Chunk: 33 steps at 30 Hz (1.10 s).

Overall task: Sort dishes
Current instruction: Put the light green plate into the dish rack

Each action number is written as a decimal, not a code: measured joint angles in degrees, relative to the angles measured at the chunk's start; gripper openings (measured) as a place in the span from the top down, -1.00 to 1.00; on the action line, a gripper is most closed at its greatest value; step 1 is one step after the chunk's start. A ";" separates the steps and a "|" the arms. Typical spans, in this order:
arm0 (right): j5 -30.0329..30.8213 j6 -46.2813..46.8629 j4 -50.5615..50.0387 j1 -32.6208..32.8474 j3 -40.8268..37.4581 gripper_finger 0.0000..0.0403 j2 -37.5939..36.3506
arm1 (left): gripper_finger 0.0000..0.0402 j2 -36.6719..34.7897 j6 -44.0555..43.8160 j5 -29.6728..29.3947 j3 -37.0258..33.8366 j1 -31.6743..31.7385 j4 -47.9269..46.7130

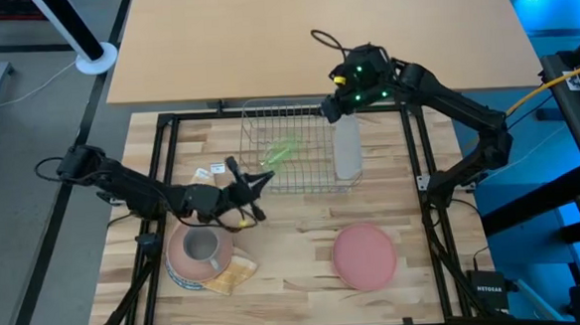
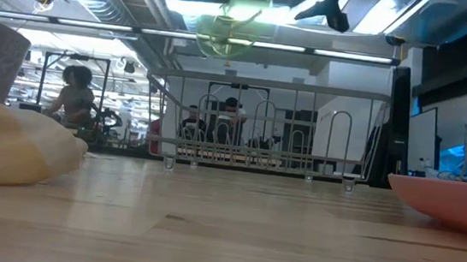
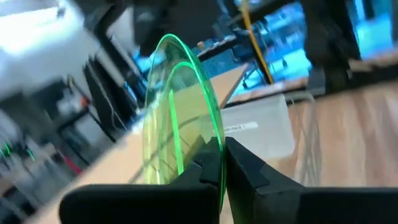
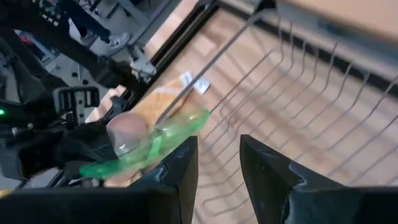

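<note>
- Nearest the front edge of the table [image 1: 297,291], a pink plate [image 1: 364,256] lay flat on the right; on the left a grey mug [image 1: 203,249] sat in a pink bowl [image 1: 183,258] on a patterned plate [image 1: 182,279], partly over a yellow-tan cloth [image 1: 234,275].
- Just behind the mug, the left gripper [image 1: 255,184] was clamped on the rim of a clear green plate [image 1: 280,152], held on edge over the near-left part of the wire rack [image 1: 299,147].
- Farther back, the right gripper [image 1: 333,108] hung above the rack's far right corner with its fingers [image 4: 180,168] apart and nothing between them.
- Beyond the table, in the low view, people [image 2: 74,94] sat in the room.
</note>
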 joint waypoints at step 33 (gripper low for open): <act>11.41 -31.28 -9.15 -2.34 -0.02 0.39 -0.09 | 0.99 -1.12 -70.70 -0.09 -0.04 16.34 -25.81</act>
